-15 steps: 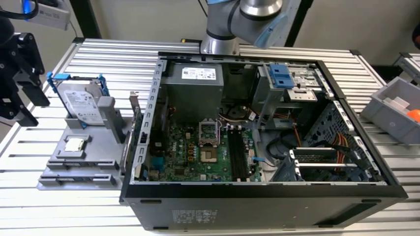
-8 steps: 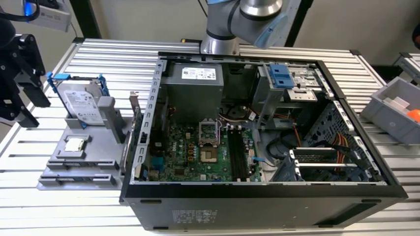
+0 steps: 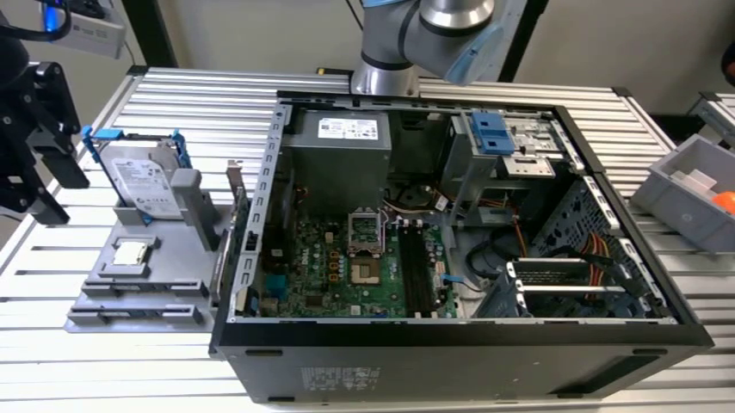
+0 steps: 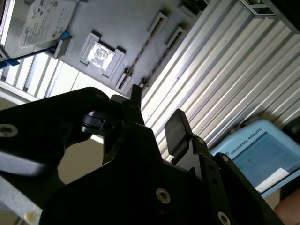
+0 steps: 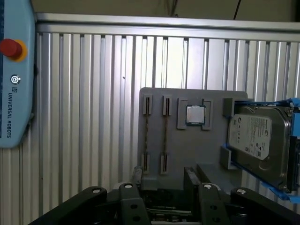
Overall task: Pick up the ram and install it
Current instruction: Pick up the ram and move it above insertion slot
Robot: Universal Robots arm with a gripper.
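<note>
Item: pincer, black, two-fingered. Its fingers stood spread with nothing between them, held off the grey holder and not touching it. Task's thing: the ram, which showed edge-on in both wrist views as a thin dark strip seated between end brackets on the holder. A second strip of the same kind lay parallel just beside it. The pincer's gap lined up roughly with the strip nearer the processor chip; which of the two was intended could not be told. Also on the holder: the chip in its square pocket, then the hard drive, propped on edge in a blue frame. In the exterior view the holder sat on the ribbed worktop at the lower left of the frame. The open computer case took up the centre and right, with its motherboard exposed and long dark memory slots running down it. Handling note, as a judgement: the step in hand appeared to be the approach for pick-up. Done well, the fingers would straddle one strip only, near mid-length and square to it. That would keep the pads clear of the brackets and the neighbouring strip. They would then close gently on its flat faces, since so thin a board would likely twist under a skewed grip.
</note>
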